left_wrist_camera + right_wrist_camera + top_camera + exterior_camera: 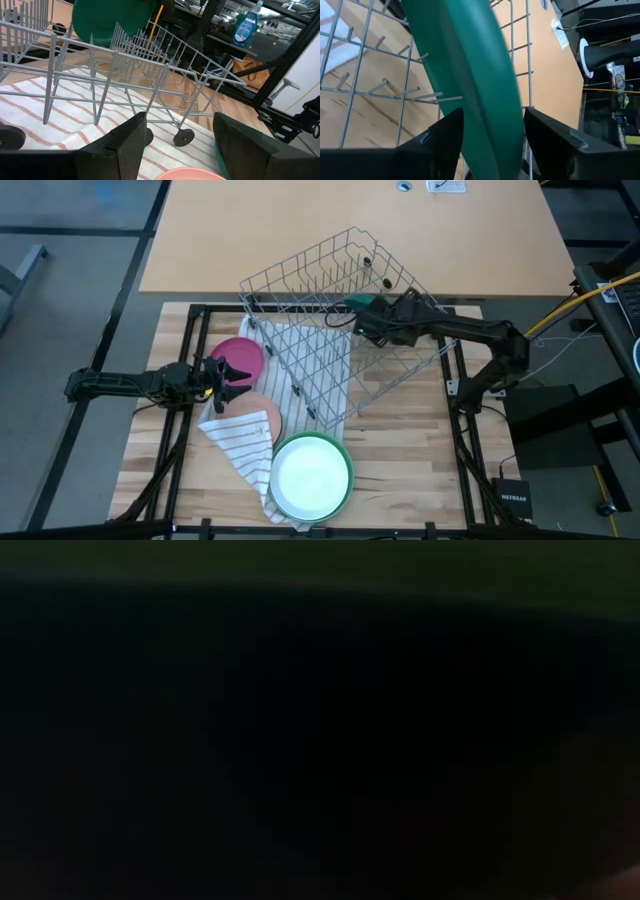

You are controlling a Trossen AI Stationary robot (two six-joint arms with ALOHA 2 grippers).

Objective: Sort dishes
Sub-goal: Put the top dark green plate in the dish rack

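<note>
Right gripper [352,318] reached into the tilted grey wire dish rack [340,330] from the table's right side, its two dark fingers spread wide on either side of a dark green round plastic plate [470,75]. That plate stood on edge among the rack's prongs, passing between the open fingers without being clamped. From above only a sliver of it showed beside the gripper.

Left gripper [235,375] hovered over the left part of the table, its fingers also apart and holding nothing, just above the dishes lying there.

Three more dishes lay on the white cloth with thin red stripes [240,445]. A magenta round plate [240,355] sat nearest the rack, partly covered by the left gripper. A peach-pink round plate [262,418] lay next to it, half under a fold of cloth. A light green shallow bowl with a white inside [310,477] rested nearest the front edge, fully in sight.

That made four dishes, one rack, one cloth.

The low view was almost wholly dark, and nothing could be made out in it. The pale wooden table [420,470] carried everything.
</note>
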